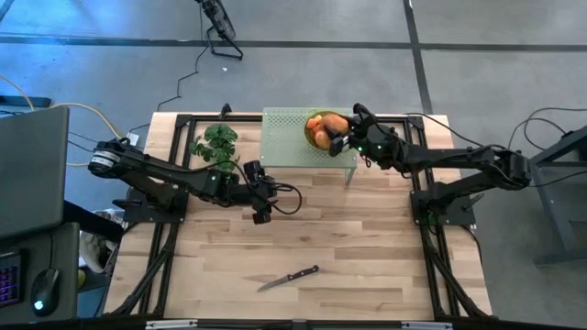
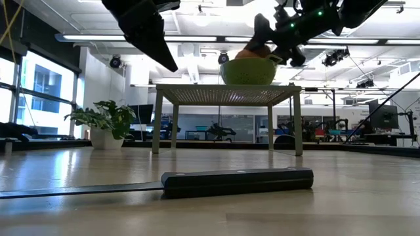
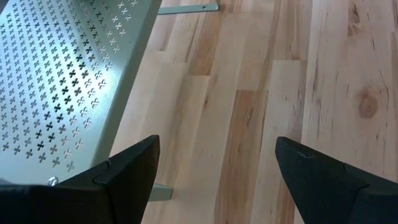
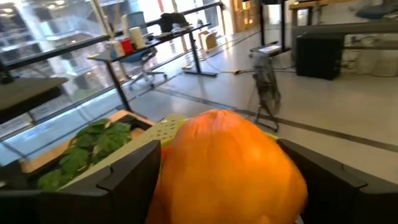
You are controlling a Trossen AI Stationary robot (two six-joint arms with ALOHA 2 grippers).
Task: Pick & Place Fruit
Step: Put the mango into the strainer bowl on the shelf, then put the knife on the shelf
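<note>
A green bowl [image 1: 318, 130] with orange fruit [image 1: 316, 137] in it stands on a pale green perforated stand [image 1: 293, 147] at the table's far middle. My right gripper [image 1: 341, 139] reaches over the bowl from the right, shut on an orange oval fruit [image 4: 227, 165]; in the low view this fruit [image 2: 252, 52] shows just above the bowl's rim [image 2: 248, 64]. My left gripper [image 1: 260, 203] hangs open over bare wood near the stand's left front leg, with nothing between its fingers [image 3: 124, 174]. My right gripper pinches the orange oval fruit by its two sides [image 4: 166, 171] between its two fingers. The fingers come nearly level from the table's right. The fruit hangs over the bowl; whether it rests on the fruit below, I cannot tell.
A green leafy bunch [image 1: 216, 147] lies left of the stand at the far edge. A black-handled knife [image 1: 290, 276] lies on the near middle of the table, close before the low camera [image 2: 236, 180]. Bare wood spreads between the stand and the knife.
</note>
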